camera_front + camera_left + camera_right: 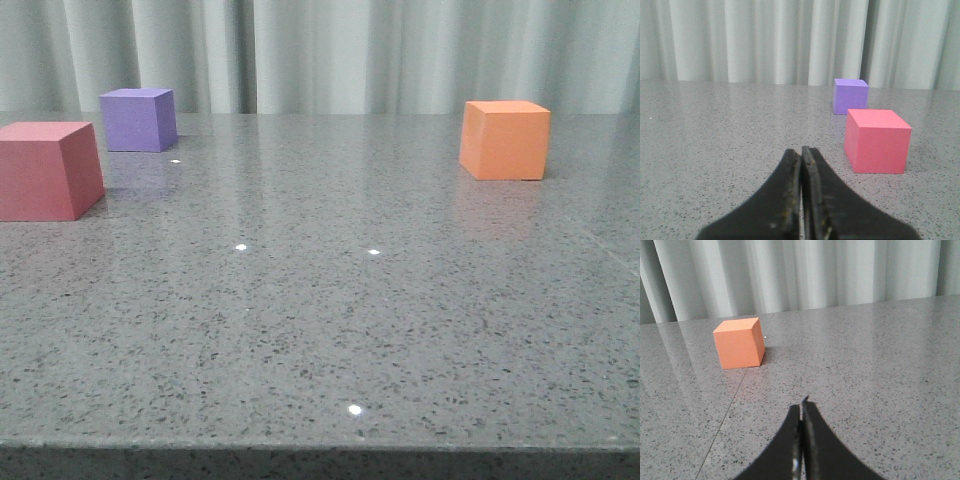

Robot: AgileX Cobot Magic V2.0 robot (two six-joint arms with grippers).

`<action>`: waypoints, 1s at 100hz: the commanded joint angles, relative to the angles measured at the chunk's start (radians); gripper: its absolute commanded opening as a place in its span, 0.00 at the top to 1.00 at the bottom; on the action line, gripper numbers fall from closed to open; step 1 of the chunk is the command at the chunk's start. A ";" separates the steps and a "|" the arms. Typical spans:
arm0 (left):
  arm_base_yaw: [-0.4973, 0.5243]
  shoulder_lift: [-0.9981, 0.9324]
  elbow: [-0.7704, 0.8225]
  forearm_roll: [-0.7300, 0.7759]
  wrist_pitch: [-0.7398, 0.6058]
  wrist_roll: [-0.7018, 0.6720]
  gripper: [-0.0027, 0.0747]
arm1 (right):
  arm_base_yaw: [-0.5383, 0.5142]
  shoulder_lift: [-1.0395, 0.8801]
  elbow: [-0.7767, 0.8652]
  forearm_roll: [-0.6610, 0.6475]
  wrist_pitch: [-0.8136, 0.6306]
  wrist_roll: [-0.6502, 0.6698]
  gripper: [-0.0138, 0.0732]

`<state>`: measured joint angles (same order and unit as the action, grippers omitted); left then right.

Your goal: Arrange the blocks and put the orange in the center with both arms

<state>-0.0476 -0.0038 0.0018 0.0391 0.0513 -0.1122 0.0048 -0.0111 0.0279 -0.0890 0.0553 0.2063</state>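
Left gripper (801, 155) pressed together, empty — right gripper (801, 405) likewise. Red cube (45, 170) sits near purple cube (138, 119); orange cube (504, 139) well apart from red.

The red cube (45, 170) and purple cube (138, 119) sat near each other at left; the orange cube (504, 139) stood well apart at right.

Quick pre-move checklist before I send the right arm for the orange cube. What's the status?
1. Right gripper empty: ok, but its fingers are shut, so not ready to grasp: not ok.
2. Left gripper empty and shut: ok.
3. Orange cube upright, standing alone: ok.
4. Table centre free for placing: ok.
5. Red cube and purple cube apart from each other: ok.
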 commanded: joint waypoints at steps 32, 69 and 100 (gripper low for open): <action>0.003 -0.037 0.043 -0.008 -0.071 -0.007 0.99 | -0.001 -0.014 -0.063 0.019 -0.113 -0.012 0.92; 0.003 -0.037 0.043 -0.008 -0.071 -0.007 0.99 | -0.001 0.182 -0.467 0.023 0.337 -0.012 0.92; 0.003 -0.037 0.043 -0.008 -0.071 -0.007 0.99 | -0.001 0.591 -0.781 0.040 0.599 -0.012 0.92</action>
<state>-0.0476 -0.0038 0.0018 0.0391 0.0513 -0.1122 0.0048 0.4825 -0.6605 -0.0601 0.6663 0.2063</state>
